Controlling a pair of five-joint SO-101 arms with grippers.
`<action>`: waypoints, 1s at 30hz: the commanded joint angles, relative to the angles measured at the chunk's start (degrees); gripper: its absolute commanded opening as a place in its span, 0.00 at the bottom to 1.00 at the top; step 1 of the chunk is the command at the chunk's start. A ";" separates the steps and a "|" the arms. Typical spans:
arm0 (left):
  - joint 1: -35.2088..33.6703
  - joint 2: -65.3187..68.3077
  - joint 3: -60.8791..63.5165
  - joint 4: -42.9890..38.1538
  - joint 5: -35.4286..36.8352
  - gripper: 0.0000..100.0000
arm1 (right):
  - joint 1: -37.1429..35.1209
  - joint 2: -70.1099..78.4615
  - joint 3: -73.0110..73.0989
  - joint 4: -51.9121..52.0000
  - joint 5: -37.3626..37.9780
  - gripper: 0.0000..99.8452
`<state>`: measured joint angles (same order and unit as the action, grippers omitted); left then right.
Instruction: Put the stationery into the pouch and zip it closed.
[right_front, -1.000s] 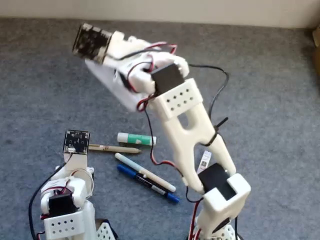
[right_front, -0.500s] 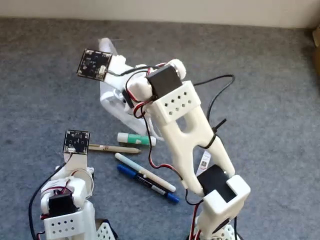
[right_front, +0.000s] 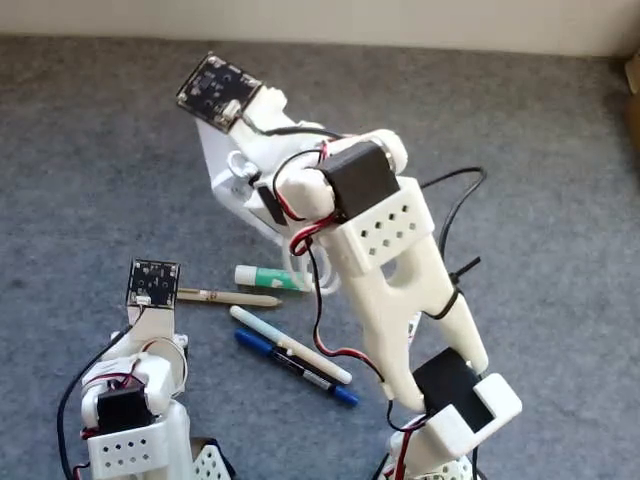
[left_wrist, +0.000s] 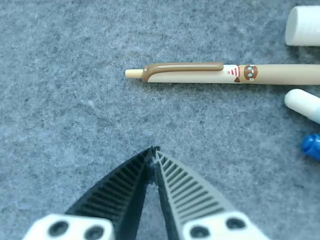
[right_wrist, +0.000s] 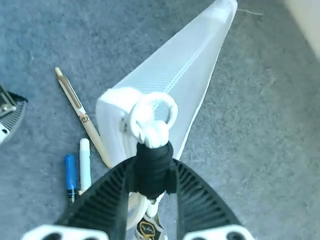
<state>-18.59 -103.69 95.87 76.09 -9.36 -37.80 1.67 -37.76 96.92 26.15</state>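
Note:
A white pouch (right_front: 214, 152) hangs over the grey carpet. My right gripper (right_wrist: 152, 161) is shut on its black zipper pull, which carries a white cord loop (right_wrist: 151, 116). In the high view the right gripper (right_front: 248, 180) sits at the pouch's near end. A beige pen (right_front: 226, 297), a green-and-white glue stick (right_front: 271, 277), a white pen (right_front: 291, 345) and a blue pen (right_front: 296, 367) lie loose nearer the arm bases. My left gripper (left_wrist: 153, 150) is shut and empty, its tips just short of the beige pen (left_wrist: 225, 73).
The left arm (right_front: 140, 390) stands at the near left with its wrist over the beige pen's end. The right arm's long white link (right_front: 400, 290) and its cables cross above the pens' right side. Bare carpet lies all around.
The right wrist dipped toward the pens half a second ago, then swung back up and away, taking the pouch's end with it. The left arm and the loose stationery have stayed put.

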 joint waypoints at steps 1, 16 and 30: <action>-0.57 -0.22 1.27 0.44 0.62 0.01 | -0.92 -3.74 -2.42 0.66 -4.31 0.00; 7.78 -0.22 1.27 0.53 0.53 0.01 | -6.02 -3.47 -2.24 3.91 -5.27 0.00; 7.52 -0.48 0.57 0.26 0.44 0.01 | -5.93 -3.82 1.54 3.47 -5.19 0.00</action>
<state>-11.74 -103.69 95.87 76.09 -9.36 -43.52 1.67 -35.65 99.91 21.49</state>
